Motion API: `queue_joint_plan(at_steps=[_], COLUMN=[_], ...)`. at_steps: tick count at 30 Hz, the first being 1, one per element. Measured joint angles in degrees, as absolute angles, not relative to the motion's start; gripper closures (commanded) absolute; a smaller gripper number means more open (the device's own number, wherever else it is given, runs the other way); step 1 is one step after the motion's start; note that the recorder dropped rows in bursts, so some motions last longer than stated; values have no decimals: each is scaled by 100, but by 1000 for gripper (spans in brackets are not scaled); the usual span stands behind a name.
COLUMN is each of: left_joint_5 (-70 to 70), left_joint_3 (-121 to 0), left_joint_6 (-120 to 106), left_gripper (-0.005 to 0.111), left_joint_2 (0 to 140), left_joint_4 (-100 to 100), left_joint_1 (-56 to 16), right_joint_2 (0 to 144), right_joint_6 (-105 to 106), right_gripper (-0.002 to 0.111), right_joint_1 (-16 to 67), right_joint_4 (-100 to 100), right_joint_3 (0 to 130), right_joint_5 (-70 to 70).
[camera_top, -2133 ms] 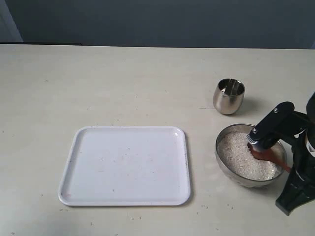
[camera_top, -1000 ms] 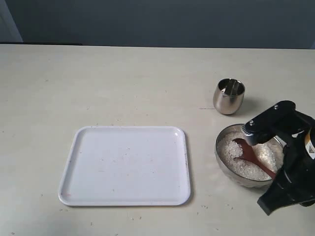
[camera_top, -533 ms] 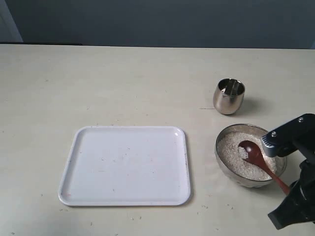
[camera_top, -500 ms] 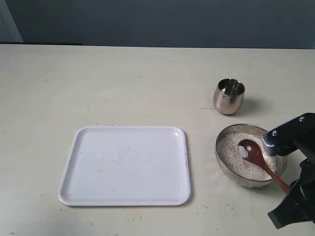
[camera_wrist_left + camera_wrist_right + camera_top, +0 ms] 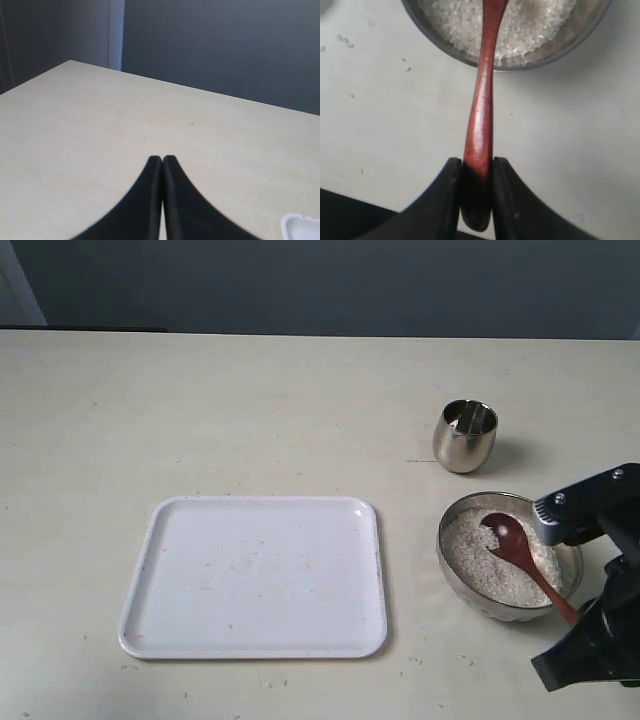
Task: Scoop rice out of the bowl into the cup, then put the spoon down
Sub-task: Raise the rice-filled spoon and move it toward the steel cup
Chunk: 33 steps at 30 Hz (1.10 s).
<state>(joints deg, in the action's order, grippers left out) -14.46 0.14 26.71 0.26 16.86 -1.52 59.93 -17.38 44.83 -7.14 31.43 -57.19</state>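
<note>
The wide steel bowl stands at the right of the table, filled with white rice. The reddish-brown wooden spoon slants over it, its oval head above the rice and holding a few grains. My right gripper is shut on the spoon's handle end, just outside the bowl's rim. The small steel cup stands behind the bowl, apart from it. My left gripper is shut on nothing, over bare table, out of the exterior view.
A white rectangular tray lies left of the bowl. A few spilled grains lie on the table beside the bowl. The right arm's dark body stands at the table's front right corner.
The right gripper moved a little toward the front left, and the spoon rose out of the rice with its head now facing up above the grains.
</note>
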Motion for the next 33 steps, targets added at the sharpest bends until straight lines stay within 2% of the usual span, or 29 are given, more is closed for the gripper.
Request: queue_joint_plan(at_steps=[33], left_joint_5=[-1446], left_joint_3=[14], left_joint_6=[2671], left_gripper=[106], left_joint_2=[26], left_joint_4=[1686], left_joint_1=[-152], right_joint_2=[5729], right_joint_6=[-2509], right_gripper=[109], right_joint_1=[4483], right_joint_4=[-973], right_joint_3=[3143], right_joint_5=[-5231])
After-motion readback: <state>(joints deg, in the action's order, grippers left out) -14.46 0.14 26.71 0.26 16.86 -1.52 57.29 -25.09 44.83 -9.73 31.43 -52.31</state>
